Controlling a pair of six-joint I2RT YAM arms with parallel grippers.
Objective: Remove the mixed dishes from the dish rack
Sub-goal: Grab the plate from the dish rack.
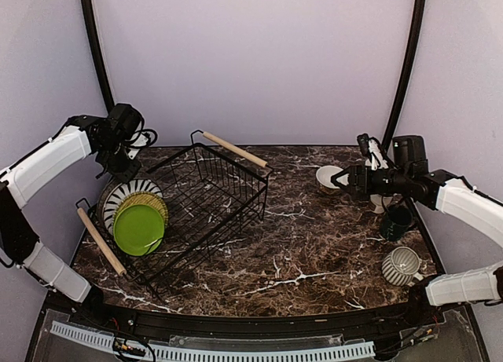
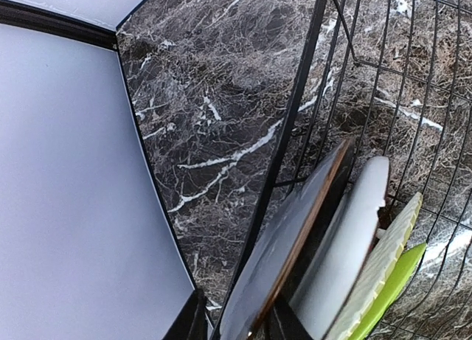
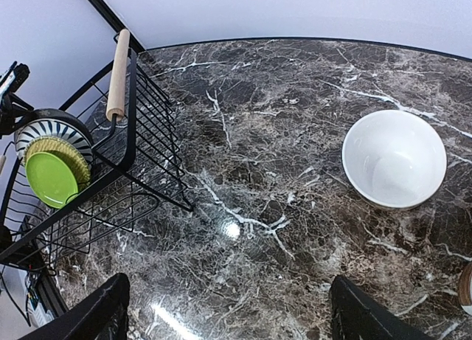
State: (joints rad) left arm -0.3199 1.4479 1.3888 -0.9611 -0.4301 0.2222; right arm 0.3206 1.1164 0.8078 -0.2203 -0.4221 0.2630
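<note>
The dish rack (image 1: 212,189) sat at the left of the marble surface (image 1: 314,244), with the lime green plate (image 1: 137,228) standing in its lower left end. A cream bowl (image 3: 394,159) sat at the right. The right end effector (image 3: 228,310) gaped wide. The left end effector (image 2: 240,324) straddled a dark plate (image 2: 280,244); I cannot tell if it squeezed.

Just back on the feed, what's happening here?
The left gripper straddles the rim of the dark rearmost plate in the dish rack; I can't tell if it is clamped. The olive-yellow plate and lime green plate also stand there. The right gripper hangs open and empty near the cream bowl, which sits out on the table with the dark teal mug and striped mug.
</note>
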